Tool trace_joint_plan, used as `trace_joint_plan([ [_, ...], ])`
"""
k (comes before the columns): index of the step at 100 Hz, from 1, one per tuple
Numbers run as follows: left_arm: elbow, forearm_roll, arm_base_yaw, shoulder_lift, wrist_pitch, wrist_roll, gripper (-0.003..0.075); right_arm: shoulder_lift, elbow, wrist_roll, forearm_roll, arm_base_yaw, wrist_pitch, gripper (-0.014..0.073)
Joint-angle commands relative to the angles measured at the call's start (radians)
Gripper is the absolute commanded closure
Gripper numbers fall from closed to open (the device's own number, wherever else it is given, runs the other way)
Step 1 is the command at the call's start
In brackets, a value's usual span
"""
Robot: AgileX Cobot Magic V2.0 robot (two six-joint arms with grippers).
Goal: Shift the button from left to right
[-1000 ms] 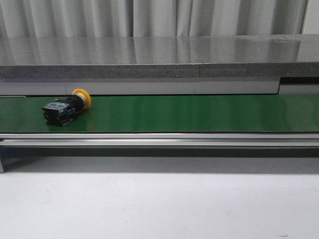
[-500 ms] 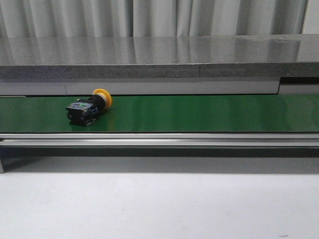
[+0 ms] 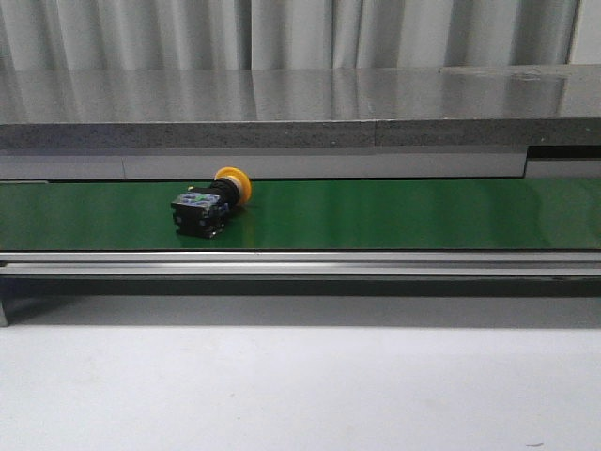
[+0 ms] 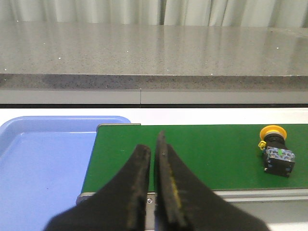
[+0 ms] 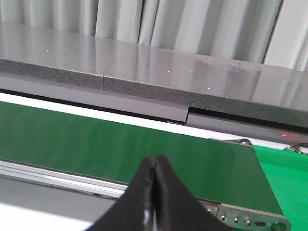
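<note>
**Operator:** Report item count and location.

**Technician:** One button [image 3: 212, 202] is present. It lies on its side on the green conveyor belt [image 3: 394, 214], in the left half of the belt as the front view shows it, with clear belt on both sides. Its yellow-orange cap points toward the belt's far edge; its black body points toward the near edge and the metal rail [image 3: 300, 262]. A small green mark shows on the body in the left wrist view. One belt is visible. One grey stone ledge [image 3: 300, 103] runs behind it, along the far edge.

**Operator:** Any other items?

**Technician:** One blue tray [image 4: 43, 163] shows in the left wrist view, just beside the belt's left end. In the right wrist view, a second green surface [image 5: 284, 168] lies beyond the belt's right end.

**Operator:** State of the left end effector.

**Technician:** The left end effector [image 4: 153, 144] has its two fingers nearly together; only a narrow slit separates the tips. It holds nothing and touches nothing. It sits over the belt's left end, well apart from the button, which appears further along the belt in that view.

**Operator:** State of the right end effector.

**Technician:** The right end effector [image 5: 153, 166] has its fingers pressed together at the tips, with no gap visible. It holds nothing. It sits above the near edge of the belt toward the right end. The button does not show in that view.

**Operator:** Arms in the front view?

**Technician:** Neither arm shows there.
</note>
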State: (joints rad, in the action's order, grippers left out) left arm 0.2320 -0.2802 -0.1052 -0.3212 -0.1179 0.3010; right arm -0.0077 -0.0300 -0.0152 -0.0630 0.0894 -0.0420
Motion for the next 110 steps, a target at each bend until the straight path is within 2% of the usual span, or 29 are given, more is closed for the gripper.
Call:
trace_joint_plan([
  [1, 0.028, -0.010, -0.008, -0.006, 0.081, -0.001, 0.0715, -0.018, 0.000, 0.000, -0.009, -0.006, 0.101, 0.0662],
  [20, 0.028, -0.010, -0.008, -0.006, 0.081, -0.001, 0.0715, -0.018, 0.004, 0.000, -0.009, -0.006, 0.166, 0.0662],
  [47, 0.028, -0.010, -0.008, -0.006, 0.081, -0.001, 0.0715, 0.026, 0.122, 0.000, -0.009, -0.006, 0.128, 0.0662],
  [72, 0.028, -0.010, -0.008, -0.006, 0.081, -0.001, 0.0715, 0.224, 0.362, 0.000, -0.009, -0.006, -0.084, 0.0662],
  [94, 0.028, -0.010, -0.008, -0.006, 0.081, -0.001, 0.0715, 0.494, 0.599, 0.000, -0.007, -0.006, -0.363, 0.0662],
  [110, 0.028, -0.010, -0.008, -0.006, 0.081, -0.001, 0.0715, 0.705, 0.761, 0.000, 0.037, -0.006, -0.511, 0.0662],
])
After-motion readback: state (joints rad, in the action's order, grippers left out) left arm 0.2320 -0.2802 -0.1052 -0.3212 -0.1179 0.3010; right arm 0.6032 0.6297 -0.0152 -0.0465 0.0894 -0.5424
